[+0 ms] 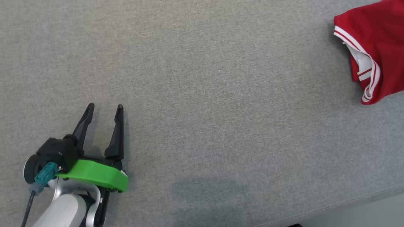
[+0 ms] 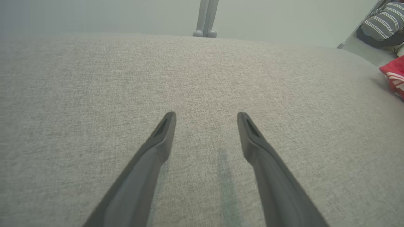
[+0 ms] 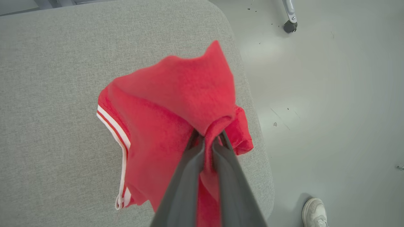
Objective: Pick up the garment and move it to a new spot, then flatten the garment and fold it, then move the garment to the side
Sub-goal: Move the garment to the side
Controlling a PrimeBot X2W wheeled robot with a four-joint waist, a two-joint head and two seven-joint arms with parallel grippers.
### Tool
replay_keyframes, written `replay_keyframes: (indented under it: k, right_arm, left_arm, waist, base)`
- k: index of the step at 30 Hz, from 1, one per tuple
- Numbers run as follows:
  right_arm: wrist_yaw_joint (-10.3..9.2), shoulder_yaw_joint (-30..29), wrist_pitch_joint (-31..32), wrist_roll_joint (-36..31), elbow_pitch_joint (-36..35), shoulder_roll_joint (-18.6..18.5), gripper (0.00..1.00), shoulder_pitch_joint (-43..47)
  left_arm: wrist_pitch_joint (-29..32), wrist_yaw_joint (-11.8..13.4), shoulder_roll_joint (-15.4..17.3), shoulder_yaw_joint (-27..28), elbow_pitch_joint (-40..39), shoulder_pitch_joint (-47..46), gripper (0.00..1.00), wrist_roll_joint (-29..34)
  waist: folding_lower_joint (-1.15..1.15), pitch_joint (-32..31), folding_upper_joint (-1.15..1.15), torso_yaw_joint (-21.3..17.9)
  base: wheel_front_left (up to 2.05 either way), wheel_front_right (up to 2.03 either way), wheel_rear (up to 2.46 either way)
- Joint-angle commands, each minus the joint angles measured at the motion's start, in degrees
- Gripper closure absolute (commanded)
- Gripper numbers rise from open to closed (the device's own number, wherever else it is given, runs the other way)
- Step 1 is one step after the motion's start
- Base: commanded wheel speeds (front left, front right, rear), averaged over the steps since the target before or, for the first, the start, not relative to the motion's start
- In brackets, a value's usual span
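My left end effector sits at the lower left of the head view. Its two dark fingers are spread wide with nothing between them, over the bare grey table. In the left wrist view those fingers frame plain fabric, and the garment is a red scrap at the right edge, well apart from them.

My right end effector is drawn narrow and holds the garment. In the middle of the right wrist view a fold of red cloth is pinched between my two fingers. The rest bunches out above and to the left, with white-striped trim along its left side. It is at the table's rounded corner, and I cannot tell how much of it rests on the surface. In the head view it fills the upper right corner, cut off by the frame edge.

On the right of the right wrist view is pale floor, with a caster wheel at the top and a white shoe at the lower right.
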Motion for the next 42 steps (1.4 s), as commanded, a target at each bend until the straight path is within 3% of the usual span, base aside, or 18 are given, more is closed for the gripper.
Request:
replay_keyframes:
  k: [1,10,12,13,14,23,32,35,42]
  right_arm:
    - [0.0,-0.43,-0.54,-0.74,0.35,-0.33,1.0,0.36]
    - [0.0,-4.91,-7.49,-8.27,6.93,1.59,1.0,2.72]
    - [0.0,-5.87,-10.62,-11.25,8.67,2.15,0.57,3.14]
    - [0.0,-6.22,-12.35,-12.53,9.55,2.45,0.18,3.25]
    - [0.0,-6.38,-13.19,-13.83,10.56,2.82,0.0,3.53]
    - [0.0,-4.26,-21.36,-18.51,13.04,2.74,0.0,5.13]
    - [-0.01,1.19,-41.38,-17.15,8.57,1.86,0.0,10.94]
    - [0.0,0.37,-50.31,-18.1,5.44,4.58,0.0,15.39]
    - [-0.01,-1.84,-64.18,-21.12,-0.37,13.96,0.0,26.58]
  left_arm:
    - [-0.29,-0.18,-0.16,0.23,0.14,-1.04,0.0,-0.43]
    - [-1.39,-0.86,-1.32,-0.37,1.84,-1.07,0.0,-0.98]
    - [-1.57,-0.67,-1.31,-0.34,2.29,-1.13,0.0,-0.86]
    - [-1.75,-0.67,-1.39,-0.32,2.55,-1.13,0.0,-0.91]
    - [-1.9,-0.74,-1.38,-0.27,2.72,-1.06,0.0,-1.0]
    - [-2.84,-0.4,-1.42,0.11,3.63,0.66,0.0,-1.46]
    - [-4.7,-0.41,-2.78,-0.27,6.25,3.1,0.0,-2.14]
    - [-5.82,0.08,-2.85,0.44,7.48,4.41,0.0,-1.63]
    - [-7.16,0.02,-3.18,1.98,10.44,6.54,0.0,-1.12]
  waist:
    - [0.0,0.9,0.51,1.38]
    - [0.0,1.53,0.51,5.32]
    - [0.0,1.33,0.51,5.77]
    - [0.0,1.17,0.51,5.97]
    - [0.0,0.99,0.51,6.08]
    - [0.0,-2.22,0.51,5.58]
    - [0.0,-9.31,0.51,6.28]
    - [0.0,-12.37,0.51,7.74]
    - [0.0,-16.66,0.51,10.98]
  base:
    - [0.0,0.0,0.0]
    - [0.0,0.0,0.0]
    - [0.0,0.0,0.0]
    - [0.0,0.0,0.0]
    - [0.0,0.0,0.0]
    - [0.0,0.0,0.0]
    - [0.0,0.0,0.0]
    - [0.0,0.0,0.0]
    - [0.0,0.0,0.0]
